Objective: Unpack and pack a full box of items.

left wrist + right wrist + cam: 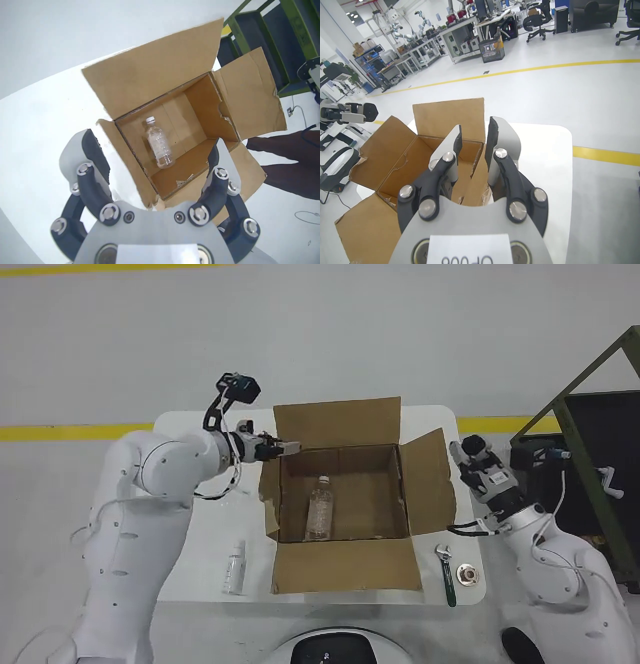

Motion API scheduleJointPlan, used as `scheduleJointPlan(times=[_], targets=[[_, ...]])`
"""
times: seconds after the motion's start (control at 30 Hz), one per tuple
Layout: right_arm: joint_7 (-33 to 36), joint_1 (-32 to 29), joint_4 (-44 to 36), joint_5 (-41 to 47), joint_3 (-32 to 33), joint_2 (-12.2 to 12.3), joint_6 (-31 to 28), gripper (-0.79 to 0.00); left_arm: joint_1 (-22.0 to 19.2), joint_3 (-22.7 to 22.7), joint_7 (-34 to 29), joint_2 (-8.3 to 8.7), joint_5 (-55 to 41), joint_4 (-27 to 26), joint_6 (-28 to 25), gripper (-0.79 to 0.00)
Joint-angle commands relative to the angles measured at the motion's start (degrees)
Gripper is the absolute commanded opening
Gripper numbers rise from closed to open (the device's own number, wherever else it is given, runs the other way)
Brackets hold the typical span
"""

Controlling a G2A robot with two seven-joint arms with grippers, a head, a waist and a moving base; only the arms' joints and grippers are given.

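An open cardboard box (345, 564) stands mid-table with all flaps folded out. A clear plastic bottle (318, 507) with a white cap lies on its floor, and the left wrist view shows that bottle (159, 145) from above. My left gripper (290, 448) hovers at the box's back-left corner, open and holding nothing (155, 152). My right gripper (464, 450) sits just outside the right flap (432, 479), its fingers a little apart with nothing between them (475, 135). A second small bottle (234, 567) lies on the table left of the box.
A wrench (445, 576) and a small round part (467, 575) lie on the table to the right of the box's front corner. A green metal rack (590, 404) stands beside the table on the right. The white table (190, 424) has bare surface behind my left arm.
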Motion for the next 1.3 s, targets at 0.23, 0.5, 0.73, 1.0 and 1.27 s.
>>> scheduleJointPlan(times=[0.23,0.5,0.73,1.0,1.27], targets=[[0.0,1.1,1.0,0.1,-1.1,0.0,-0.3,0.0,3.8,-4.7,1.1,1.93,8.9,1.7,-4.4,0.0],[0.2,1.1,1.3,0.0,-1.3,0.0,-0.2,0.0,7.1,-8.7,-3.9,3.62,8.4,1.9,-11.9,0.0],[0.3,1.5,1.6,0.1,-1.6,0.1,-0.3,0.0,9.6,-8.1,-12.6,4.6,4.0,0.5,-15.2,0.0],[0.4,2.2,2.1,0.0,-2.7,0.0,-0.2,0.0,12.2,0.1,-14.1,6.17,6.9,2.1,-10.5,0.0],[0.4,2.6,2.4,0.2,-3.5,0.0,-0.4,0.0,12.7,3.1,-14.1,7.74,8.3,1.1,-5.7,0.0]])
